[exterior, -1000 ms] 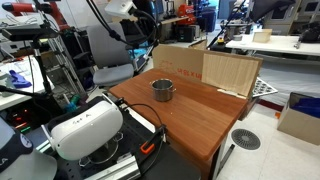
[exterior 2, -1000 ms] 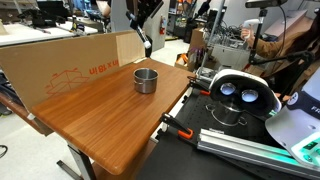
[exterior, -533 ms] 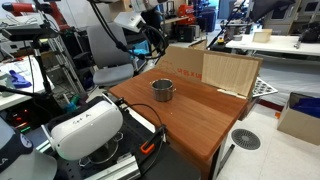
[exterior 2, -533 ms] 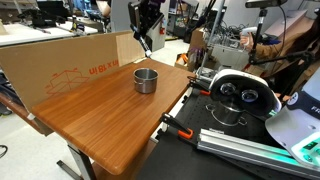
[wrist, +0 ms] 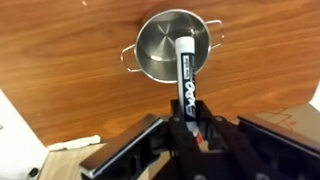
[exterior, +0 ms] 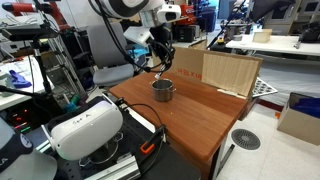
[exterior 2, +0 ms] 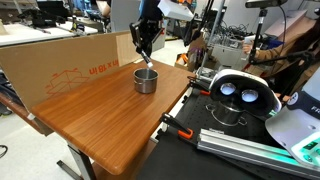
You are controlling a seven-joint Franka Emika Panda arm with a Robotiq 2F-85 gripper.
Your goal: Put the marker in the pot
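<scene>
The wooden worktop carries the small steel pot, standing upright. The claw hangs just above the pot, pinching the dark marker, whose free end points down over the pot's open inside

Bright, even indoor light filled both exterior views, which were coarse and soft in detail. In the wrist view the pot showed pale glare on its inner wall, the marker over it looked fairly sharp, and the gripper below the pot was dark and blurred.
</scene>
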